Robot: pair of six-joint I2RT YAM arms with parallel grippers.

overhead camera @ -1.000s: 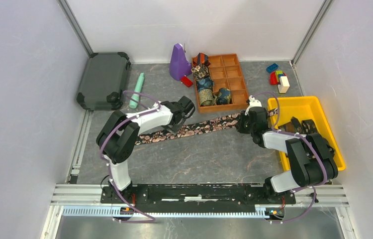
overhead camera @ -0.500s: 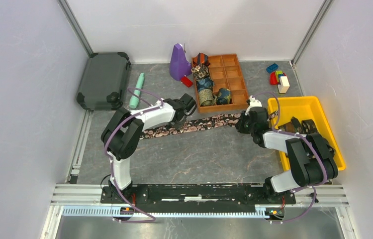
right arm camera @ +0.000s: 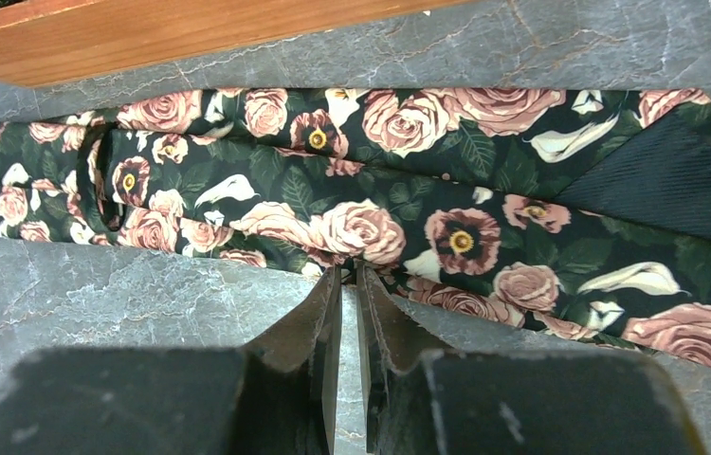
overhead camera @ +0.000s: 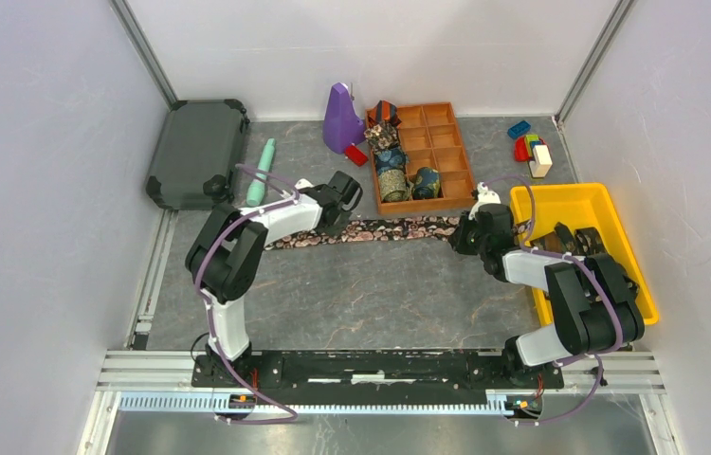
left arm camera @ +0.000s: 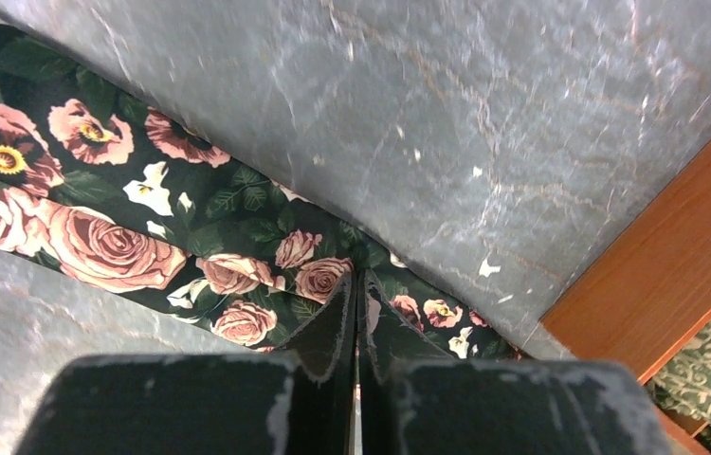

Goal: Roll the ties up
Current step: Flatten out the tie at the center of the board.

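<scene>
Since a second ago, the left gripper point(left arm camera: 356, 284) has swung back and closed on the long dark rose-patterned fabric tie point(overhead camera: 399, 228); the right gripper point(right arm camera: 349, 275) pinches its other end.

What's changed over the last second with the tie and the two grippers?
The left gripper closed on the tie and shifted toward the far side, swinging the tie's left stretch straighter. The right gripper stayed pinched on its other end; wooden tray and rolled ties unmoved.
</scene>
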